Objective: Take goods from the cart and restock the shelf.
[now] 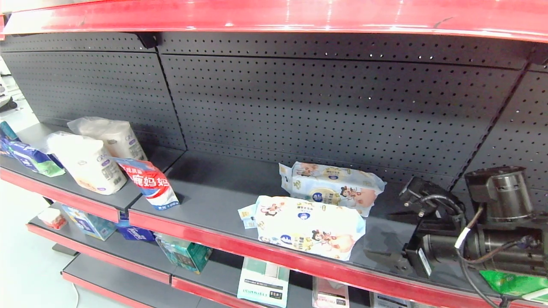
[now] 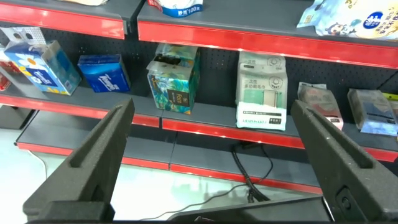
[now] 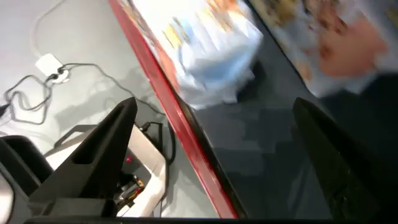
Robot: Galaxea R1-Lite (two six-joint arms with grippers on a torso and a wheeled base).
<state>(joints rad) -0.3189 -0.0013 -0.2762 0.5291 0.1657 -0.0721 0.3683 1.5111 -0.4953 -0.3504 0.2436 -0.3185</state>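
We record the right gripper (image 3: 214, 107) with its black fingers spread wide and clasping nothing, poised over the red front edge of the grey metal shelf (image 1: 214, 192), near the nearer soft white cartoon-printed pack (image 1: 310, 226), which lies at that edge with a second like pack (image 1: 332, 186) just behind it. The left gripper (image 2: 211, 109) is likewise spread wide and empty, facing the lower shelf boards (image 2: 205, 124). On the upper board we count two cartoon-printed packs, two white plastic-wrapped cylindrical packs (image 1: 87, 162) (image 1: 113, 137) and one red, white and blue pouch (image 1: 147, 182).
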